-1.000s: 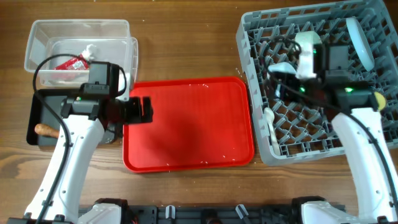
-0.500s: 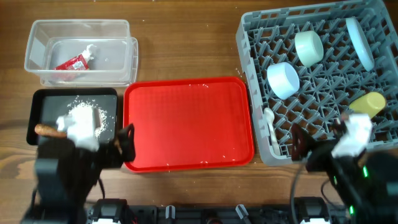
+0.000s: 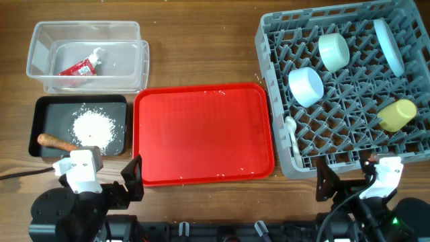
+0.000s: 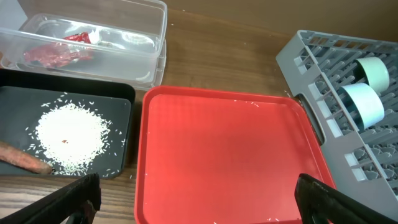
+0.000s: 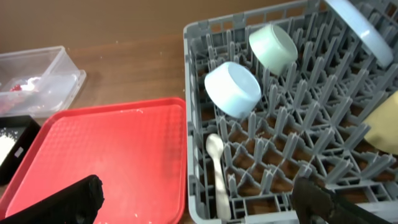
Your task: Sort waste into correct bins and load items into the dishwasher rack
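One red wrapper (image 3: 78, 67) in clear tub (image 3: 87, 25), txt too blurry to read.

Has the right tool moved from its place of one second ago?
Yes. The right tool was above the rack near the green bowl. It has pulled back past the rack's near wall, toward the robot.

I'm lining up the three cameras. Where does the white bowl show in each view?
Overhead: white bowl in the grey rack's upper left, right of the red tray.
Left wrist: far right edge, in the rack.
Right wrist: upper centre, in the rack.
Shared landmark: the red tray.
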Controlling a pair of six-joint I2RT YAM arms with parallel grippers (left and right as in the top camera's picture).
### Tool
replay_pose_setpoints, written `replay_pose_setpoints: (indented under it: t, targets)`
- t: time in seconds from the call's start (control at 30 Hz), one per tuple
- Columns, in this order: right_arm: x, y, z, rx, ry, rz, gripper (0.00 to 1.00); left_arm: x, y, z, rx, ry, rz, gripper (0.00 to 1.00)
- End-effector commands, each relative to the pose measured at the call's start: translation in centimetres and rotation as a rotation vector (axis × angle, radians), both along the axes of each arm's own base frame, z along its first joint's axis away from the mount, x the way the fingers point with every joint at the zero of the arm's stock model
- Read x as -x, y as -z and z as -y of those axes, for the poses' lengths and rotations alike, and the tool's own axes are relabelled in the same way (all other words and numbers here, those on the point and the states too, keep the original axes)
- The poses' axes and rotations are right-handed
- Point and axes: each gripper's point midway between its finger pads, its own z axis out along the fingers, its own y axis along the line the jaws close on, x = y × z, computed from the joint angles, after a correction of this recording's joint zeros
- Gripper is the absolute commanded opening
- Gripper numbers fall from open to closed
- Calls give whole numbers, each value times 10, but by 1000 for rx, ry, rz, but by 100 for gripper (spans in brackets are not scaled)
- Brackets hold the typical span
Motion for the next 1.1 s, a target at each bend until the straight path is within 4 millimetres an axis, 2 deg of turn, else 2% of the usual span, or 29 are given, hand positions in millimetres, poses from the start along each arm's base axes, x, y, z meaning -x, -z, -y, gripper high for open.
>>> replay_pose_setpoints:
  t: [0.0, 0.13, 0.2, 0.27, 0.37, 0.43, 0.57, 0.7, 0.77, 0.8, 0.83, 0.93, 1.07]
  targets:
    - [1, 2, 3, 24, 9, 4, 100, 0, 2, -1, 7, -11, -2, 100]
    - [0, 2, 9, 45, 34, 7, 100, 0, 2, -1, 7, -11, -2, 100]
    - [-3, -4, 9, 55, 33, 47, 100, 0, 2, -1, 7, -11, -2, 100]
    - [-14, -27, 6, 96, -4, 212, 100, 0, 2, -1, 7, -11, -2, 100]
    - [-26, -36, 3, 99, -10, 409, 100, 0, 2, -1, 7, -11, -2, 100]
    - [-36, -29, 0, 90, -18, 488, 100, 0, 2, -1, 7, -11, -2, 100]
    - [-69, -11, -5, 80, -34, 655, 100, 0, 2, -1, 7, -11, -2, 100]
    - [-84, 2, -3, 114, -16, 795, 100, 0, 2, -1, 7, -11, -2, 100]
    - [-90, 19, -3, 169, -18, 824, 100, 0, 2, -1, 7, -11, -2, 100]
    - [-92, 29, -3, 170, -19, 806, 100, 0, 2, -1, 7, -11, -2, 100]
    - [-98, 52, -4, 186, -34, 712, 100, 0, 2, -1, 7, -11, -2, 100]
    - [-103, 100, -4, 177, -51, 514, 100, 0, 2, -1, 7, -11, -2, 100]
    - [-103, 97, -3, 160, -42, 522, 100, 0, 2, -1, 7, -11, -2, 100]
